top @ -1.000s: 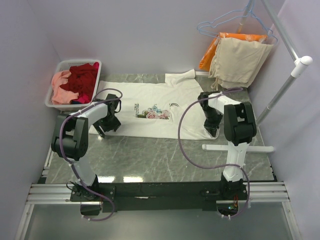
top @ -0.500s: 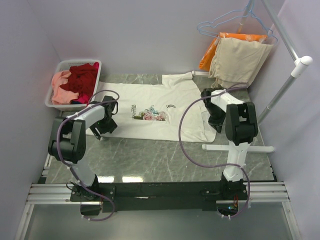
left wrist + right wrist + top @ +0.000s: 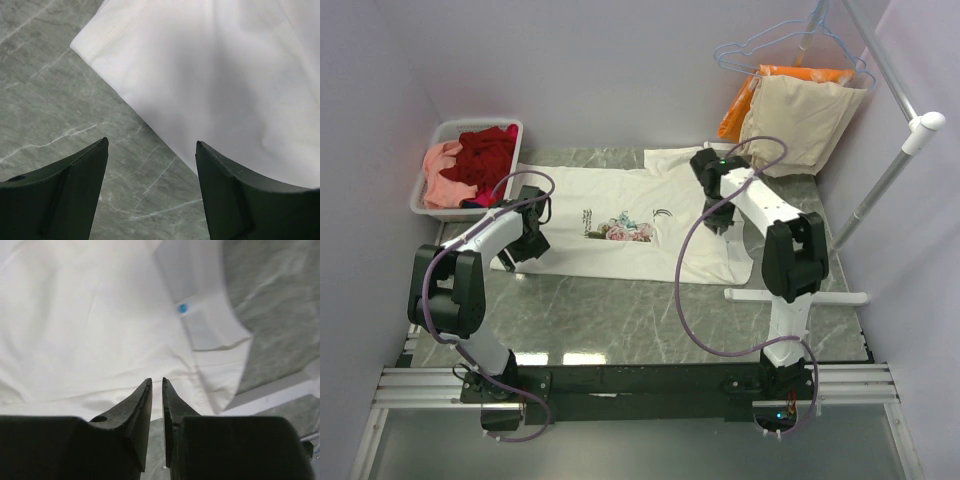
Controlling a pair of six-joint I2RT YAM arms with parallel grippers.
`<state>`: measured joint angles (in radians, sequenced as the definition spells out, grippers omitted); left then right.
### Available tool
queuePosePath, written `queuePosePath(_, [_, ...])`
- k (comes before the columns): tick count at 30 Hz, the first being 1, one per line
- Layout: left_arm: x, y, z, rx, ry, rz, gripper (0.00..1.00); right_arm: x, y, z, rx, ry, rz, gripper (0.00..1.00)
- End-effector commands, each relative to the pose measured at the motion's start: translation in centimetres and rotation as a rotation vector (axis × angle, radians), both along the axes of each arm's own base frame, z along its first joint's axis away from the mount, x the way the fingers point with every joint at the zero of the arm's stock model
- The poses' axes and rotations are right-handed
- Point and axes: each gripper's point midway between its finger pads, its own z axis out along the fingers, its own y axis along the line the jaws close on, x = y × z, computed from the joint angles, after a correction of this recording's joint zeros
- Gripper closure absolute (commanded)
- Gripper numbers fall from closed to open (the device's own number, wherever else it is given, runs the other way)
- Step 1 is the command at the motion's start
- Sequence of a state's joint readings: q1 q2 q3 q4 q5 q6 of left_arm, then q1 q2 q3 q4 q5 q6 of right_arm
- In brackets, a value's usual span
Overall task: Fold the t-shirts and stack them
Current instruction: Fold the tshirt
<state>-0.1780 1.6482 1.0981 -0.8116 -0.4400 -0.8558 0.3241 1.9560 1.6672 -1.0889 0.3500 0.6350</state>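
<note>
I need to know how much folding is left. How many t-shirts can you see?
At least 4: a white printed tee spread on the table, a dark red one, a salmon one and a bright pink-red one in the basket; more may be buried.

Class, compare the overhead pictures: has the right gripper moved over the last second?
Yes. The right gripper has swung away from the arm bases, toward the back wall and the hanging beige cloth, over the white t-shirt.
</note>
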Motion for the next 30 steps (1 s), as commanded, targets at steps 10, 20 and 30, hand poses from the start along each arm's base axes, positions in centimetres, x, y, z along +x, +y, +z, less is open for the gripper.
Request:
queuePosePath(10, [0.6, 0.5, 1.5, 0.018, -0.052, 0.035, 0.24, -4.5, 1.8, -7.2, 0.058, 0.274, 0.135, 0.75])
queuePosePath(20, [0.5, 0.3, 1.0, 0.01, -0.05, 0.033, 0.24, -7.8, -2.5, -8.6, -0.09, 0.44, 0.074, 0.74])
queuePosePath(30, [0.3, 0.2, 0.3, 0.004, -0.036, 0.014, 0.24, -9.1, -7.3, -7.6, -0.171, 0.489, -0.028, 0.74])
